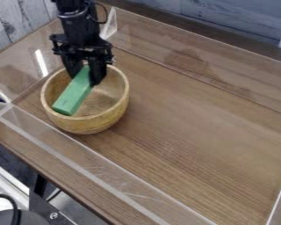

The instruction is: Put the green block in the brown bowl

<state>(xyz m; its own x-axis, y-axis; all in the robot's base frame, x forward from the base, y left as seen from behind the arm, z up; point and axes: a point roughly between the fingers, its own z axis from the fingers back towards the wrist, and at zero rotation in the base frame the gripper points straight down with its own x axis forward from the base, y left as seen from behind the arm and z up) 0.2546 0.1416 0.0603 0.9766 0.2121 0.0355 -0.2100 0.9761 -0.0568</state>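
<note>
The green block [74, 92] is a bright green bar, tilted, with its lower end down inside the brown bowl [105, 112]. My black gripper [83, 68] points straight down over the bowl's back left part and is shut on the block's upper end, one finger on each side. The bowl is round, light tan wood with thick walls, standing on the left part of the wooden table. I cannot tell whether the block's lower end touches the bowl's bottom.
A clear plastic wall [131, 189] runs along the table's front edge, and another stands along the left side. Bare wooden tabletop [202, 123] stretches to the right of the bowl. A grey plank wall rises at the back.
</note>
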